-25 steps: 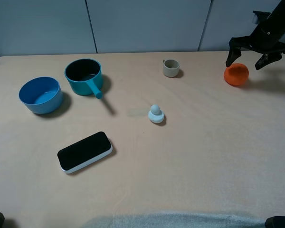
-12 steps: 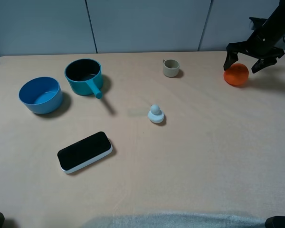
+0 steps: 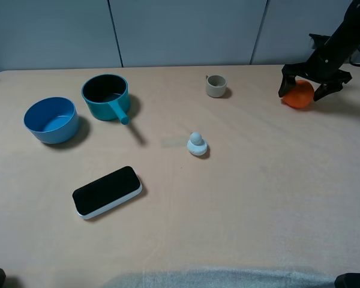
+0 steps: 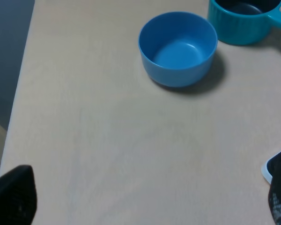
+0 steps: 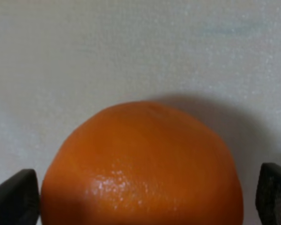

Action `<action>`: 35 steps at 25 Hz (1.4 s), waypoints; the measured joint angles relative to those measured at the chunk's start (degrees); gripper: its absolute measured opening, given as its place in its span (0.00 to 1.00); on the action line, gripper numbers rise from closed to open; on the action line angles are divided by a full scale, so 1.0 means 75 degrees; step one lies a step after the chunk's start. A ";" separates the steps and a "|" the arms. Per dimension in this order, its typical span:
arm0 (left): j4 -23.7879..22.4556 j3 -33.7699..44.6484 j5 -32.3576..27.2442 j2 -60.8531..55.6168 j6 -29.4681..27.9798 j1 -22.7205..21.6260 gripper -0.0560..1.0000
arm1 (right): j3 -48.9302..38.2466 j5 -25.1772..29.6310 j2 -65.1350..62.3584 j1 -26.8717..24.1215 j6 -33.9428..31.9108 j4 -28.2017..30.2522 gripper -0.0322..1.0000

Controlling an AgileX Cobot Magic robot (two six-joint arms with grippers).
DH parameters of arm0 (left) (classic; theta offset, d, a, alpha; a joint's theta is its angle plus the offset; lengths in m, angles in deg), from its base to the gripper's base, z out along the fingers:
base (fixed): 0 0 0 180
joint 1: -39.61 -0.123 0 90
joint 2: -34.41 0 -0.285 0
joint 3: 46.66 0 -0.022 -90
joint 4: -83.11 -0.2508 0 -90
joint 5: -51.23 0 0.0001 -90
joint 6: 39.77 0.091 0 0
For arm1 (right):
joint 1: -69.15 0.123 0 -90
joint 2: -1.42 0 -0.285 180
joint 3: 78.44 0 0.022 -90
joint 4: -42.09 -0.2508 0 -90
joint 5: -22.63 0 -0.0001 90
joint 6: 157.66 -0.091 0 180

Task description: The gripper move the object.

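The orange mandarin [image 3: 297,96] rests on the table at the far right. My right gripper [image 3: 305,89] is open and lowered over it, one dark finger on each side. In the right wrist view the mandarin [image 5: 143,164] fills the space between the two fingertips [image 5: 16,197], which stand apart from its skin. My left gripper [image 4: 140,199] is open over bare table near the left edge; only its two dark fingertips [image 4: 14,194] show.
A blue bowl [image 3: 50,120] and a teal pot [image 3: 105,96] with a handle sit at the left. A grey cup [image 3: 216,86] stands at the back. A pale duck figure [image 3: 197,144] is mid-table. A black phone-like device [image 3: 107,191] lies front left.
My right gripper has come down, from above the mandarin to around it, fingers still apart. The mandarin has not moved. The left arm is still.
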 joint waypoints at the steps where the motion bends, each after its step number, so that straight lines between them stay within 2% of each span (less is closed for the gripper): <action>1: 0.0000 0.0000 0.0000 0.0000 0.0000 0.0000 0.99 | 0.0000 -0.0010 0.0017 0.0000 0.0000 -0.0007 0.70; 15: 0.0000 0.0000 0.0000 0.0000 0.0000 0.0000 0.99 | 0.0000 -0.0108 0.0020 0.0000 0.0000 -0.0015 0.70; 20: 0.0000 0.0000 0.0000 0.0000 0.0000 0.0000 0.99 | 0.0000 -0.0037 0.0020 0.0000 0.0000 -0.0022 0.57; 35: 0.0000 0.0000 0.0000 0.0000 0.0000 0.0000 0.99 | 0.0000 0.0006 0.0020 0.0000 0.0000 -0.0022 0.56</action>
